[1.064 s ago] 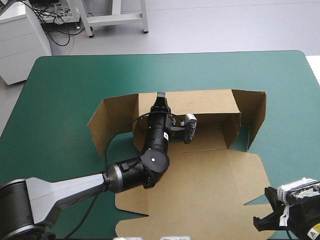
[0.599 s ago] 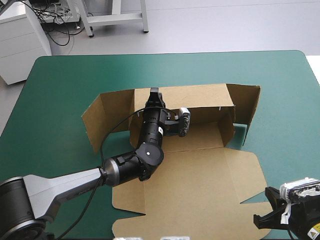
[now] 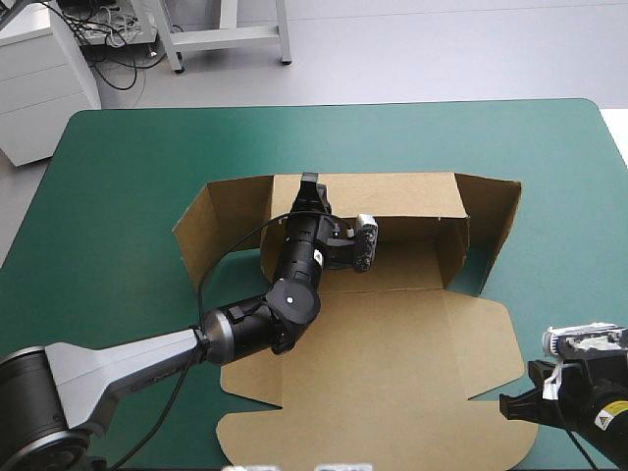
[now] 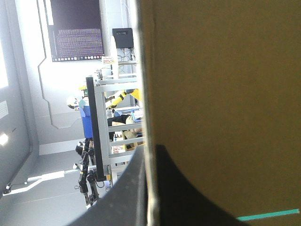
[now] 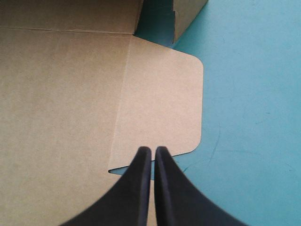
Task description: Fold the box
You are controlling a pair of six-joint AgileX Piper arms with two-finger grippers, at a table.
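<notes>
Box (image 3: 392, 334) has its back wall pinched in left hand (image 3: 311, 183).

A white cabinet (image 3: 44, 83) and grey metal frame (image 3: 228, 37) stand on pale floor (image 3: 442, 49).

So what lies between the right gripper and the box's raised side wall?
The box's flat rounded lid flap, then bare teal-green cover, in the right wrist view.

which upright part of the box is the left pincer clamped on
The long back wall: the left pincer grips its top edge, near its left end. The shorter left end flap and right end flap stand free, touched by neither pincer.
</notes>
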